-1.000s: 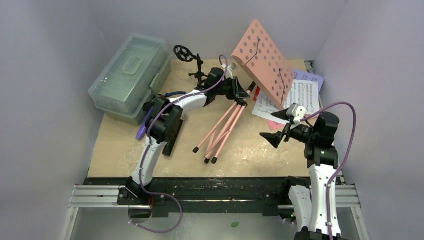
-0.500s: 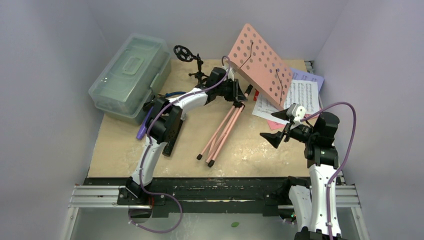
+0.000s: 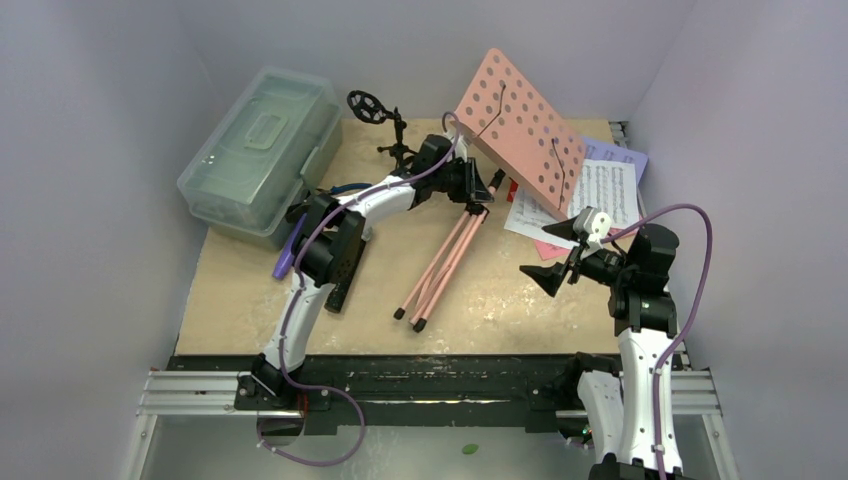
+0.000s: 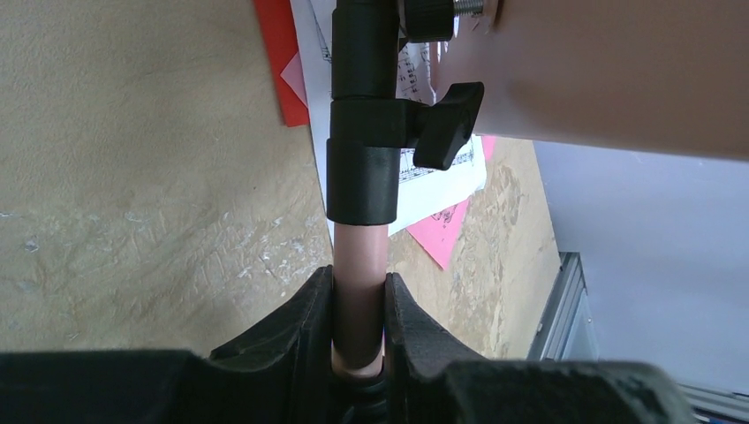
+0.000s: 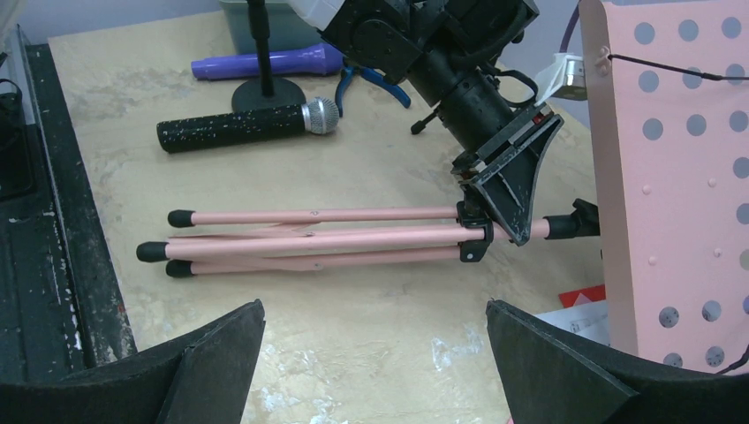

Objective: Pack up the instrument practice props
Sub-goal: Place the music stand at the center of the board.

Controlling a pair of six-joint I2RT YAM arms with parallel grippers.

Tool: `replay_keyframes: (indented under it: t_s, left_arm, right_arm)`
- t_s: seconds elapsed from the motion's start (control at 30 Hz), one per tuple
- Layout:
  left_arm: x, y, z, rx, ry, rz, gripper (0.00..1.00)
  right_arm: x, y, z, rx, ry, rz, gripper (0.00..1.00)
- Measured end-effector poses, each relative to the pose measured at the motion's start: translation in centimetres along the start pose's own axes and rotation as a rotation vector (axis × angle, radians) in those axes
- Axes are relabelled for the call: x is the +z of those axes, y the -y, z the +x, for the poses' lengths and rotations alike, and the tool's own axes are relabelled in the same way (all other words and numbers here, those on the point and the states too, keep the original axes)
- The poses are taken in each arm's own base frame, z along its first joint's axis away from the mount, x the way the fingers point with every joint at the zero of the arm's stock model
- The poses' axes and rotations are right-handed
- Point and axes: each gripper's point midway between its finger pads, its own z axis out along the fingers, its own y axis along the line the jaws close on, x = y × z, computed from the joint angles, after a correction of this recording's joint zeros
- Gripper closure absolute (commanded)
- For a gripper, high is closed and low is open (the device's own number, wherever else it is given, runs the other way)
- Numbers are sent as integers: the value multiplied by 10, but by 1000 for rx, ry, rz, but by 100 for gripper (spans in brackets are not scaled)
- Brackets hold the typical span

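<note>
1. Left gripper [image 4: 359,291]: the fingers are clamped on the pole of the pink music rack [image 3: 520,130], just below its black collar [image 4: 362,168] and clamp knob. The perforated panel rises beyond the fingertips, lifted and tilted above the table [image 3: 250,300].
2. Change over the last second: the tripod legs [image 5: 327,237], which were fanned apart behind the left fingers, now lie drawn together in one narrow bundle, with their capped feet resting on the table. The panel has also swung a little. In the last half second almost nothing has moved.
3. Meaning for the task: the rack appears to be in the folding stage. It is collapsed at the legs but not yet stowed, so packing seems to be at an early stage.
4. Right gripper [image 5: 375,344]: the fingers are spread wide and hold nothing. The folded legs lie straight ahead of them, well apart. The panel stands at their right.
5. Other props, all loose on the table:
   - The sheet-music pages [image 3: 605,190] lie beyond the right fingers, under the panel.
   - The black-silver microphone [image 5: 247,125] and the purple microphone [image 5: 265,64] lie farther ahead, past the legs.
   - A mic tripod [image 3: 385,120] stands beside the left wrist.
6. Container: the clear greenish case [image 3: 260,150] sits far to the left of the left fingers, with its lid down. What it holds cannot be told through the plastic, and no prop is seen inside it. The blue-handled pliers [image 5: 371,84] lie near it.
</note>
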Motion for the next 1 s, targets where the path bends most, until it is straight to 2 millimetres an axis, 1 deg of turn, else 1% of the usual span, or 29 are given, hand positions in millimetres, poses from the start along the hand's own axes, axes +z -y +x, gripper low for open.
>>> replay_keyframes:
  t_s: [0.1,0.2,0.37,0.43,0.63,0.77,1.0]
  left_arm:
    - [2,-4,1,-36,2,22,94]
    - [3,-12,5,-97,3,46,92]
    - [7,-24,9,-202,-2,75,83]
    - [7,-24,9,-222,-2,78,79]
    - [9,-25,9,-262,10,67,73]
    - [9,-32,9,-327,25,39,68]
    - [9,-37,9,-467,44,25,62]
  right_arm:
    - [0,0,0,0,0,0,1]
    - [0,0,0,0,0,0,1]
    - [0,0,0,0,0,0,1]
    - [0,0,0,0,0,0,1]
    - [0,0,0,0,0,0,1]
    - [0,0,0,0,0,0,1]
    - [0,0,0,0,0,0,1]
